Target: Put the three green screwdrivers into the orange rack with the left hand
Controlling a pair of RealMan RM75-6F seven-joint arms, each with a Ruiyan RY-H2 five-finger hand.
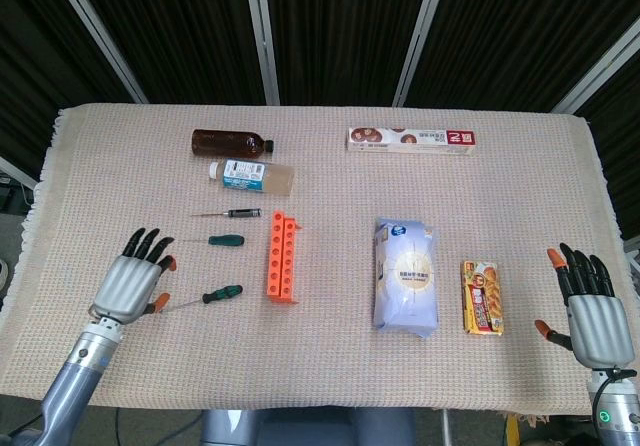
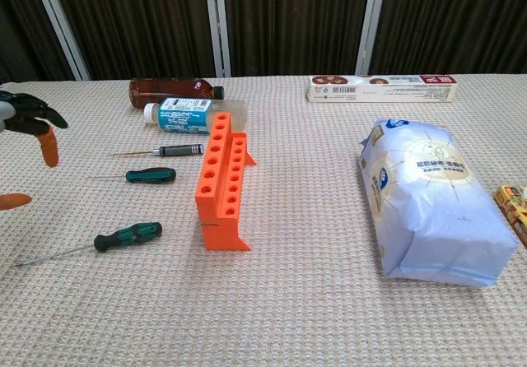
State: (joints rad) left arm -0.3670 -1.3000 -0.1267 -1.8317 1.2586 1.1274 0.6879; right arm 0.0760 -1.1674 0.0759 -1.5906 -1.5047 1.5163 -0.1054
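Note:
Three screwdrivers lie left of the orange rack [image 1: 282, 257] [image 2: 222, 181]: a thin dark one [image 1: 236, 213] [image 2: 169, 150] at the back, a small green one [image 1: 226, 240] [image 2: 150, 175] in the middle, and a larger green and black one [image 1: 212, 296] [image 2: 123, 237] nearest me. My left hand [image 1: 131, 281] [image 2: 29, 132] hovers open just left of the nearest screwdriver's shaft, holding nothing. My right hand [image 1: 590, 306] is open at the table's right front edge.
A brown bottle [image 1: 231, 143] and a clear bottle with a blue label [image 1: 251, 174] lie behind the screwdrivers. A long snack box [image 1: 410, 139] is at the back. A pale blue bag [image 1: 405, 275] and a yellow snack pack [image 1: 481, 296] lie right of the rack.

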